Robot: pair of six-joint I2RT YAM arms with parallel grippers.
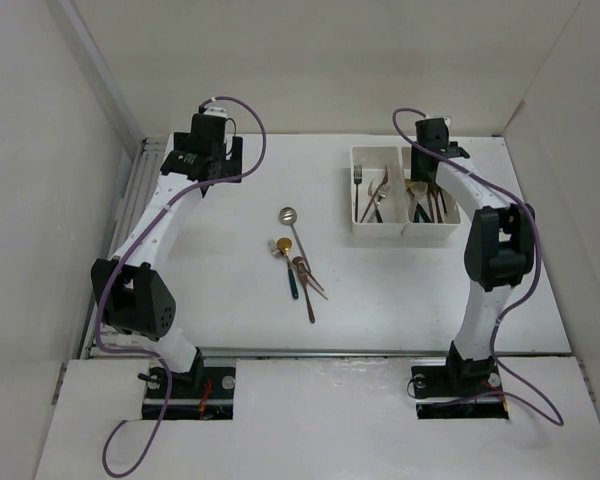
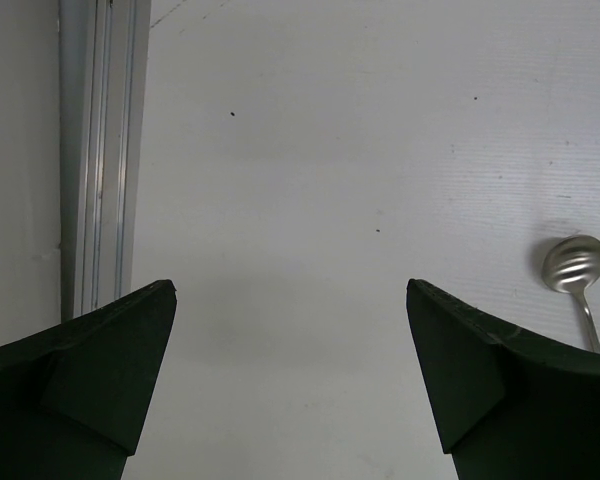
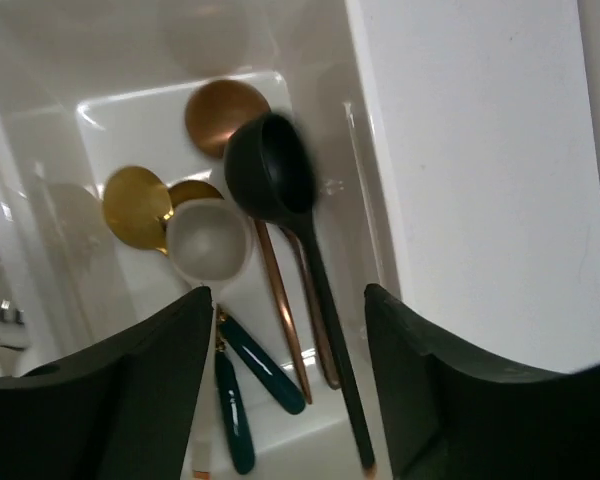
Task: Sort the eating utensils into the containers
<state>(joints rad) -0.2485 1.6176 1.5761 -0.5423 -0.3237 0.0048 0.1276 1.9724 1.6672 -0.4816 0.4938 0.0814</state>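
**A:** The right gripper [image 3: 288, 296] hangs over the right compartment [image 3: 130, 125] of the containers [image 1: 377, 150], jaws spread wide and nothing pinched. Below it, a black spoon [image 3: 270, 165] lies across copper, gold and pale spoon heads.

**B:** Looks like the end of a drop-off to me. And the left side?

**A:** The left gripper [image 2: 290, 290] is spread and empty too, over bare tabletop [image 1: 400, 280] at the far left. A silver spoon [image 2: 573, 262] shows at the right edge of its wrist view.

**B:** What's left to sort?

**A:** A few loose utensils [image 1: 298, 268] in the middle of the tabletop, well apart from the tray. The silver spoon lies farthest of them.

**B:** So the next move is a trip to that cluster. The handles cross, so it calls for pinching one free end. Spoons go right, and forks seem to go in the left compartment [image 1: 377, 231].

**A:** A few cautions. The black spoon is smeared, so I can't tell if it has settled. From above, the right arm covers part of the right compartment. And the pile is too small to count, or to tell fork from spoon.
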